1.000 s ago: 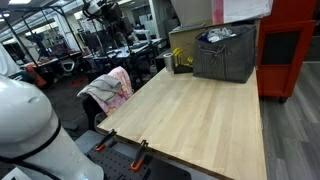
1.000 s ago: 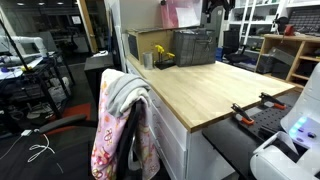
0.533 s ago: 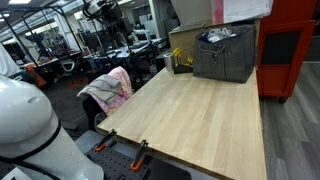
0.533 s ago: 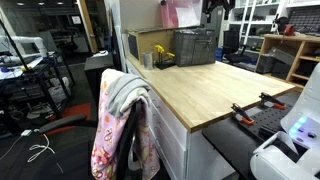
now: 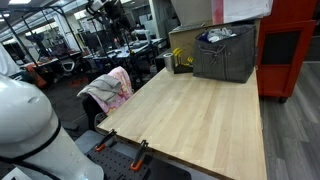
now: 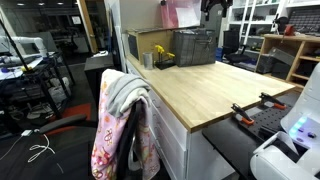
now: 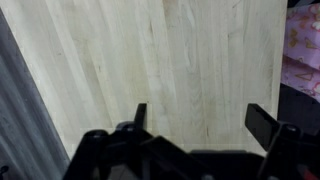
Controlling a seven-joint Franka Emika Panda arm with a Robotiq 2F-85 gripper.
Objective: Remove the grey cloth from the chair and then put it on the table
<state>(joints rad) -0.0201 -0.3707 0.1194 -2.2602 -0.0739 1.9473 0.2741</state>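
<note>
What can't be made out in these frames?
1. The gripper is open in the wrist view; in both exterior views it is small, dark and cut by the top edge.
2. The grey cloth lies outside the wrist view; only a strip of pink fabric shows at its right edge.
3. The chair: seat and base hidden by the draped fabrics in an exterior view.
4. The grey crate: contents too small and dark.

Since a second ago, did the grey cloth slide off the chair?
No. The grey cloth still drapes over the top of the chair, at the same spot beside the table edge in both exterior views.
</note>
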